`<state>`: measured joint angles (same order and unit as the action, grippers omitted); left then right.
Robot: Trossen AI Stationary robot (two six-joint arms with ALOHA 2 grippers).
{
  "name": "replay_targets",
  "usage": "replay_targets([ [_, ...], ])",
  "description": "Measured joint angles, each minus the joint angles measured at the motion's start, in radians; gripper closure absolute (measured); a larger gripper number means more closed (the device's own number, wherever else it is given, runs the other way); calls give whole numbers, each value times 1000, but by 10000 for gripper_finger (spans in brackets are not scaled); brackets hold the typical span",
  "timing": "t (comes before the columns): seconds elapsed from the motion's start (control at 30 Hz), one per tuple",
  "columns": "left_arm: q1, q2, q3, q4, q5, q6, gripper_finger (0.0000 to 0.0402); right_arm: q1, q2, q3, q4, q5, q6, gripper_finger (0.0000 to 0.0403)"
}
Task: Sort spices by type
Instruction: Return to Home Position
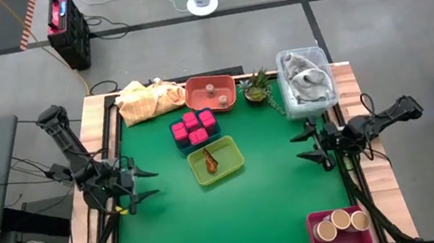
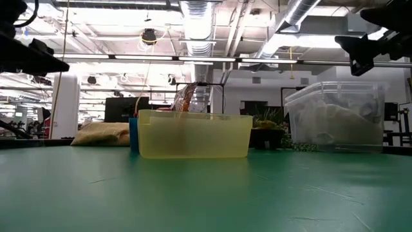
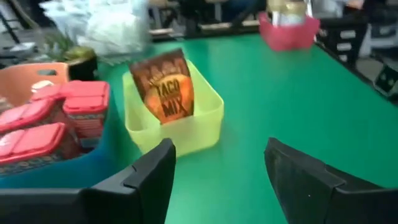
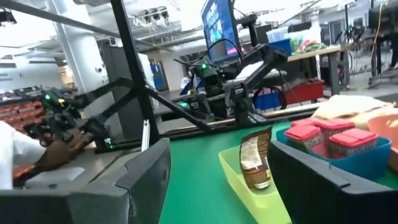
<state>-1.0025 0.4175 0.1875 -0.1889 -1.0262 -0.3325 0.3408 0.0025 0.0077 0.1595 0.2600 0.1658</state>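
Your left claw (image 1: pixel 154 183) hangs released at the mat's 9 o'clock edge, fingers spread with nothing between them, pointing toward the centre. Your right claw (image 1: pixel 296 148) faces it from 3 o'clock, likewise released and holding nothing. Both sit above the green mat (image 1: pixel 278 206), the right one close to the clear bin.

At the centre you have the yellow bin (image 1: pixel 236 151), with the brown packet (image 1: pixel 210 161) leaning inside it. The left wrist view reads "TACO MIX" on its face. Just beside that bin, toward 11 o'clock, the red cans (image 1: pixel 194 129) stand packed together in the blue bin (image 3: pixel 68 169). At the 12 o'clock edge the orange bin (image 1: pixel 230 94) holds two small round pieces (image 1: pixel 209 88). Down in the 5 o'clock corner the pink bin (image 1: pixel 316 238) carries three gold cans (image 1: pixel 341 219), upright and touching one another.

Off your task, the yellow cloth (image 1: pixel 147 100) lies bunched at 11 o'clock. The plant (image 1: pixel 256 85) stands at 1 o'clock between the orange bin and the clear bin (image 1: pixel 321 53), which fills the 2 o'clock corner with crumpled grey stuff. In the right wrist view, a person's hand (image 4: pixel 59 148) rests at a desk beyond the 9 o'clock side.
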Motion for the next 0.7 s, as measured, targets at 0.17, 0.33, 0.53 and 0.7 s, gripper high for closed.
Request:
replay_targets([
  [0.17, 67, -10, 0, 5, 125, 75, 193, 0, 0, -1, -24, 0, 17, 112],
  [0.33, 125, -94, 0, -2, 221, 189, 218, 0, 0, -1, -53, 0, 18, 112],
  [0.53, 146, -323, 0, -86, 342, 258, 242, 0, 0, -2, -56, 0, 18, 112],
  [0.7, 146, -412, -2, -66, 421, 284, 258, 0, 0, -2, -56, 0, 18, 112],
])
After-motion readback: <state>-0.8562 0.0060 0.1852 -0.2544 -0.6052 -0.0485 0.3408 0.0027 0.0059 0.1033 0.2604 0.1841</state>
